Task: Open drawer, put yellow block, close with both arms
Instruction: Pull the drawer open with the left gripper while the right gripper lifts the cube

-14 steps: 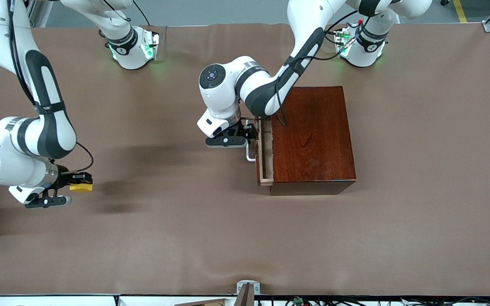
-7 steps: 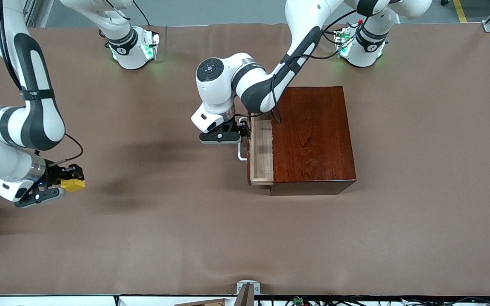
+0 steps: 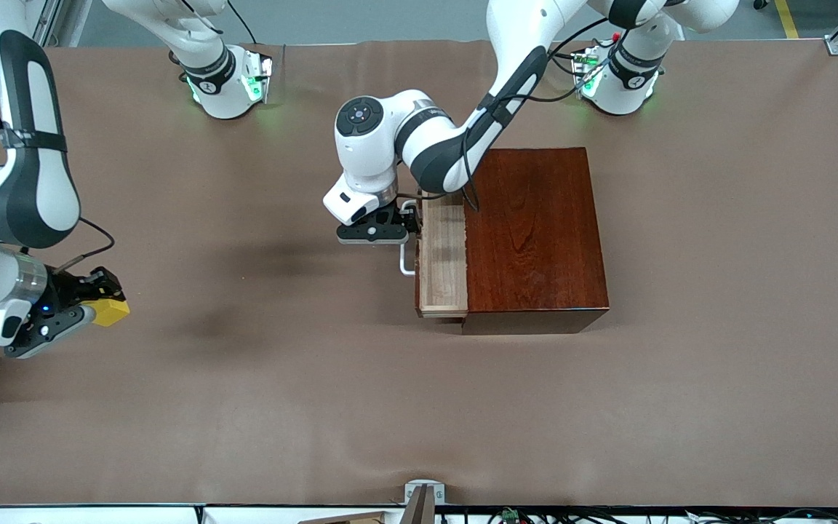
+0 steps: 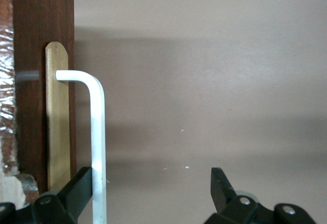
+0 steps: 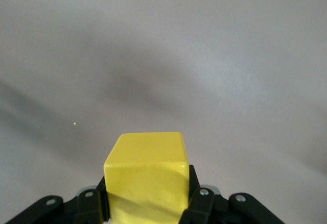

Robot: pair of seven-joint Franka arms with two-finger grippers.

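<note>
Hooking the drawer [image 3: 442, 255] by its white handle [image 4: 97, 147], the left end effector [image 4: 150, 196] gapes wide; the right end effector [image 5: 148, 203], over bare bench [image 3: 281, 407], clamps the yellow block [image 5: 146, 175], seemingly awaiting room.

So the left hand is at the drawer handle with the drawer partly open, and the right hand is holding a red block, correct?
Not quite: the block in the right hand is yellow, as the right wrist view shows. The rest holds: the left hand is at the handle and the drawer is partly open.
</note>
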